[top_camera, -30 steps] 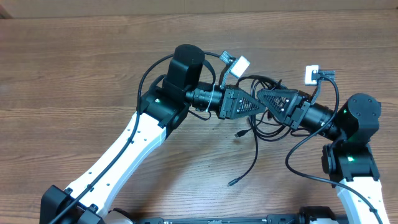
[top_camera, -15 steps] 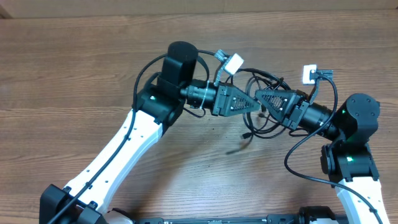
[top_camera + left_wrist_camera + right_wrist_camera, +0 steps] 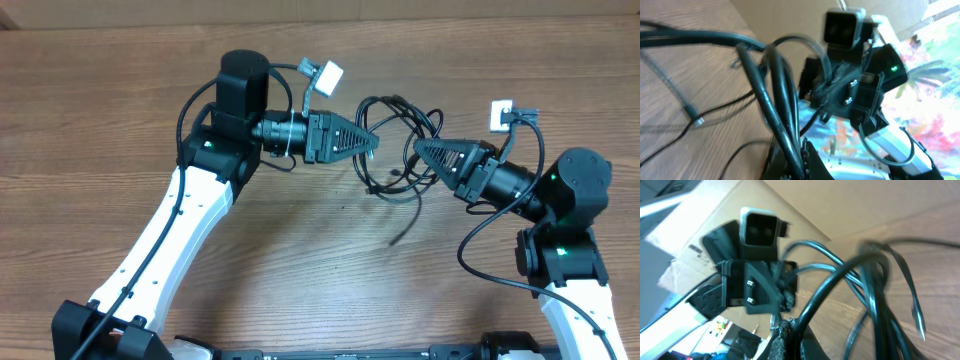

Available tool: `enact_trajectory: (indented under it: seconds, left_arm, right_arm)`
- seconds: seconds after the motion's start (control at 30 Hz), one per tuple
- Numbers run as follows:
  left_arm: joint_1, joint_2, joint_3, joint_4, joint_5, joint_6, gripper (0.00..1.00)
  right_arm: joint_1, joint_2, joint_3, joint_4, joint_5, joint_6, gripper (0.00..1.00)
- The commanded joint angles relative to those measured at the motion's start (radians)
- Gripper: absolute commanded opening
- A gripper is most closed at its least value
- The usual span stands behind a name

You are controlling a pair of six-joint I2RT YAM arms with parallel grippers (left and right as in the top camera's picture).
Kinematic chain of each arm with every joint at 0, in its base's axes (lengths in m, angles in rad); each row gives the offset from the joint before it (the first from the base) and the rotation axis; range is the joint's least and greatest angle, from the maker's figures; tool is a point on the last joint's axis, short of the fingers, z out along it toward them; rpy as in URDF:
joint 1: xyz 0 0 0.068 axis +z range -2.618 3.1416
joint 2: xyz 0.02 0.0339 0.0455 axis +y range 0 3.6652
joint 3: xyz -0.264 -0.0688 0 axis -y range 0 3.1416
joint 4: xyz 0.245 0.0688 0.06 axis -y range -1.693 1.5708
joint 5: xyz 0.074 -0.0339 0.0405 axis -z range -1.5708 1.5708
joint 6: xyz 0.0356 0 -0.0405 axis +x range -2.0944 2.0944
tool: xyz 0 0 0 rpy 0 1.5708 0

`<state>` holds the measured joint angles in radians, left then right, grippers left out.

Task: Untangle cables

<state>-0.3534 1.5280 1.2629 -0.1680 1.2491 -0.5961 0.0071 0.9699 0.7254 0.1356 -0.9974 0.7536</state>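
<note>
Starting at the near edge of the brown wood-grain worktop (image 3: 120,250), the two white-and-black arms rise from their bases and lean inward toward each other, which puts the work in the space between them. A little farther out, one loose end (image 3: 403,225) of the thin black flexible cables (image 3: 398,128) trails down toward the boards. It is free of both arms, probably so that it can slip out through the loops. Beyond it sits the tangle itself, a cluster of overlapping loops that seems to be lifted well off the surface. The black wedge-shaped left gripper (image 3: 372,143) is closed tight on strands at the tangle's left side, and the matching right gripper (image 3: 418,151) is clamped just as firmly on strands at its right side. Their tips face each other, near but apart, with the loops bunched between them. Each wrist view shows several cords running straight into that arm's own closed fingers, with the opposite arm looming behind. Holding the bundle from opposite sides looks meant to let the arms draw apart and open the loops. Farthest off, bare boards end at a tan cardboard edge (image 3: 400,8).
</note>
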Motion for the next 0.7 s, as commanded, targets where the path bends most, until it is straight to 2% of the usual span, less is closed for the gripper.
enact_trajectory:
  seconds: [0.0,0.1,0.23,0.53,0.67]
  left_arm:
    - [-0.001,-0.025,0.017,-0.117,-0.048,0.151,0.04]
    - [-0.001,-0.025,0.017,-0.235,-0.126,0.220,0.04]
    - [-0.001,-0.025,0.017,-0.332,-0.138,0.327,0.04]
    - [-0.037,-0.025,0.017,-0.360,-0.141,0.384,0.04]
    - [-0.085,-0.025,0.017,-0.361,-0.189,0.388,0.04]
  right_arm:
    - [-0.003,-0.005,0.003,0.120,-0.050,0.085,0.04]
    - [-0.003,-0.005,0.003,0.246,-0.060,0.178,0.04]
    - [-0.003,-0.005,0.003,0.402,-0.059,0.281,0.04]
    - [-0.003,-0.005,0.003,0.615,0.007,0.416,0.04]
    - [-0.003,-0.005,0.003,0.685,0.069,0.464,0.04]
